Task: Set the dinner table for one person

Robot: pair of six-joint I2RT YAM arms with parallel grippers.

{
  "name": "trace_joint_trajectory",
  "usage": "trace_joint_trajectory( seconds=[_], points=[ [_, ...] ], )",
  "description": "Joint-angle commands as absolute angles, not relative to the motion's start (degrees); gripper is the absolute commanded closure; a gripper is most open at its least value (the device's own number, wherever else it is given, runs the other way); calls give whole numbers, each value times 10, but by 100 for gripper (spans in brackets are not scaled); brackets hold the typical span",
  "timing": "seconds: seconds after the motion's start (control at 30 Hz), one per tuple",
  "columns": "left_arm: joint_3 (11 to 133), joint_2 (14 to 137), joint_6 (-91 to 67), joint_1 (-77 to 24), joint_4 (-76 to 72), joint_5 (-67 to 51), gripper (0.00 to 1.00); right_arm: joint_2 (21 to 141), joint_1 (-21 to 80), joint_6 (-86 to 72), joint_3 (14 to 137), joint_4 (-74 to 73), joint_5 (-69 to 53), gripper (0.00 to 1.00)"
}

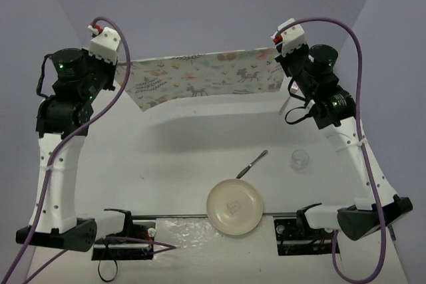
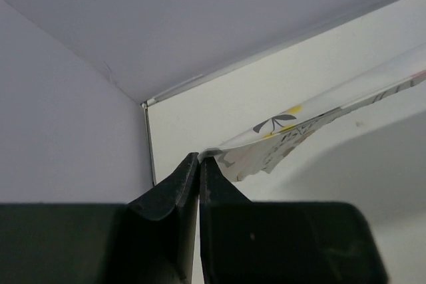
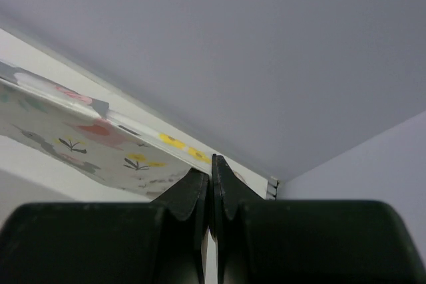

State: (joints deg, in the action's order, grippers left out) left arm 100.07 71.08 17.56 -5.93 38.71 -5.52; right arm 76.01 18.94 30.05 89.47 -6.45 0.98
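The animal-print cloth placemat (image 1: 203, 78) hangs stretched in the air above the far part of the white dinner table (image 1: 180, 164). My left gripper (image 1: 108, 67) is shut on its left corner, and the cloth (image 2: 279, 139) trails right from the fingertips. My right gripper (image 1: 277, 50) is shut on the right corner, and the cloth (image 3: 86, 141) trails left. A cream plate (image 1: 234, 206) sits near the front edge. A metal utensil (image 1: 252, 163) lies just behind it. A clear glass (image 1: 299, 160) stands to its right.
Purple-grey walls enclose the table at the back and sides. The table's far edge and left corner show in the left wrist view (image 2: 148, 104). Both arm bases and their cables sit at the near edge.
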Motion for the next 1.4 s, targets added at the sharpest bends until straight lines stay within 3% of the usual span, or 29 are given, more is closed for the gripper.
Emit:
trace_joint_trajectory(
  seconds=[0.0, 0.2, 0.67, 1.03, 1.37],
  points=[
    [1033, 645, 167, -34, 367, -24, 100, 724, 172, 304, 855, -63, 68, 100],
    [994, 596, 162, -38, 400, -60, 100, 655, 156, 282, 790, -103, -2, 100],
    [910, 547, 187, -67, 462, -43, 100, 580, 117, 257, 715, -168, -31, 100],
    [824, 614, 214, -66, 379, -18, 100, 677, 118, 269, 717, -135, -58, 100],
    [838, 780, 240, -63, 246, 19, 100, 895, 119, 279, 822, -90, -64, 100]
  ],
)
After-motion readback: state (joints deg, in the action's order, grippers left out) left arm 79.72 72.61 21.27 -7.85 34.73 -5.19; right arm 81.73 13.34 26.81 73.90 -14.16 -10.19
